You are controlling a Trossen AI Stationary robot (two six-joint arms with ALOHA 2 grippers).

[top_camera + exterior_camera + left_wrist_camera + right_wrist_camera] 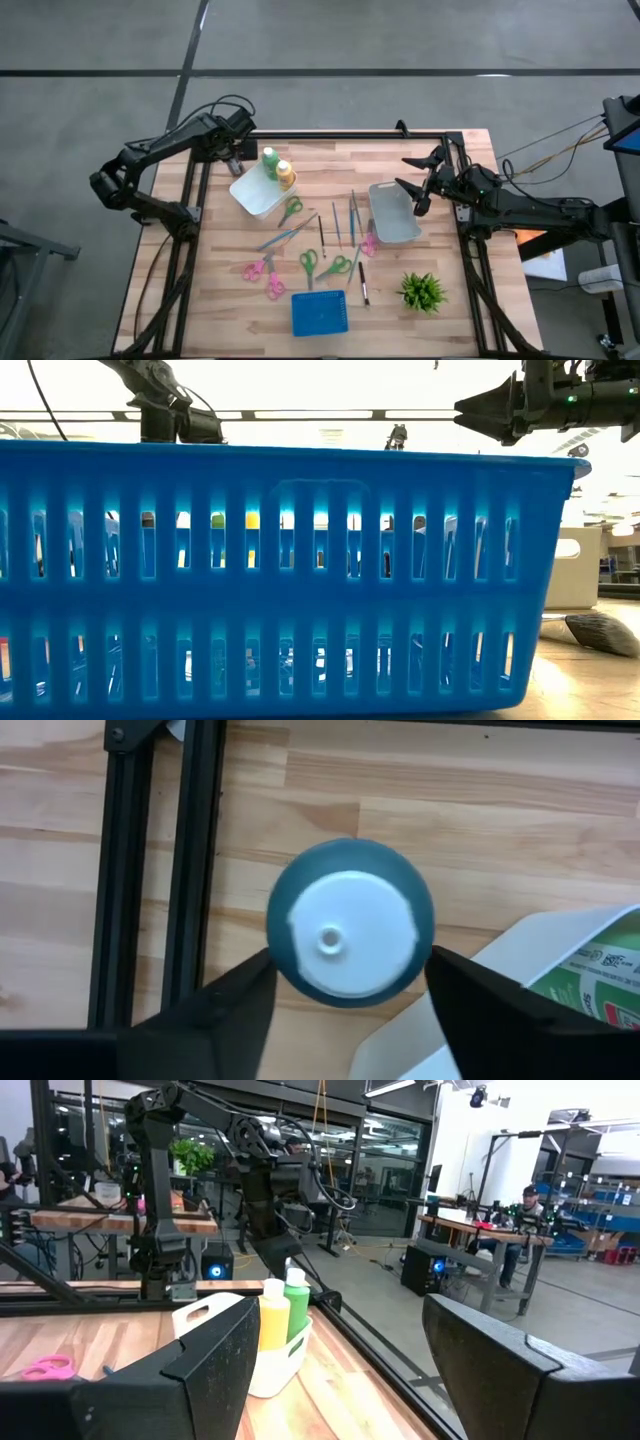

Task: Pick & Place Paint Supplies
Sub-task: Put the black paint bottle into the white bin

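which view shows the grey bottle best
The left wrist view: the grey bottle is seen from above, white cap up, between the left gripper's fingers. The high view partly hides it under that arm; the low and right wrist views don't clearly show it.

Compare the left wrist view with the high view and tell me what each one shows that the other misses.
Only the left wrist view clearly shows the dark grey bottle from above, white cap up, standing between the left gripper fingers. Only the high view shows the brushes, the scissors, the blue basket, the grey bin, the potted plant and the right gripper. Both show the white bin and the green bottle.
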